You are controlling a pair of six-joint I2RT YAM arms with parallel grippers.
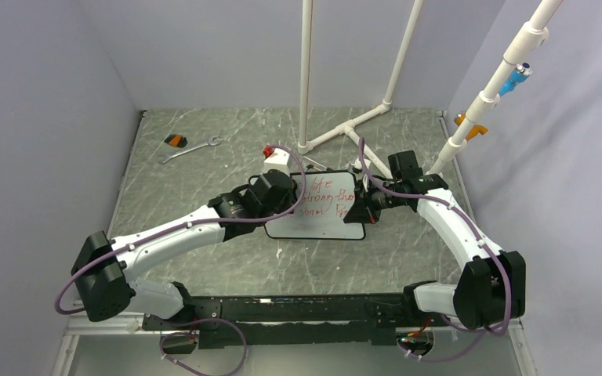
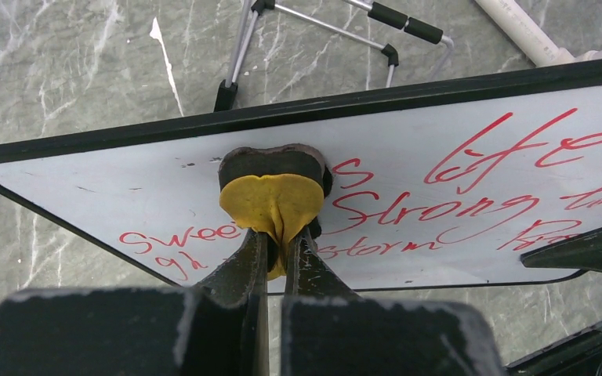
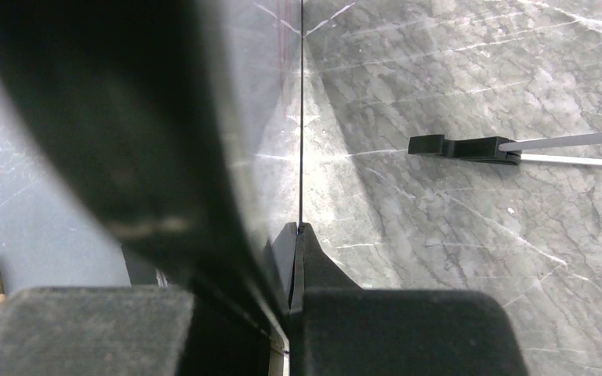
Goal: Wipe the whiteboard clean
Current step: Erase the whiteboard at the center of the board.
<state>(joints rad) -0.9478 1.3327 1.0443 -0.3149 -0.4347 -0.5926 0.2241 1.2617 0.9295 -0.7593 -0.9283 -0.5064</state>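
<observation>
Centre of counter [image 1: 204,262]: whiteboard [image 1: 323,225], red writing across it. The left gripper [image 2: 279,247] jaws pinch a yellow-and-black eraser pad [image 2: 270,192] against the board face. The right gripper [image 3: 296,235] jaws are clamped on the board's edge.

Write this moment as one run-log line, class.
left gripper: shut on yellow eraser pad, pad against whiteboard | right gripper: shut on whiteboard edge | red writing: on board
</observation>
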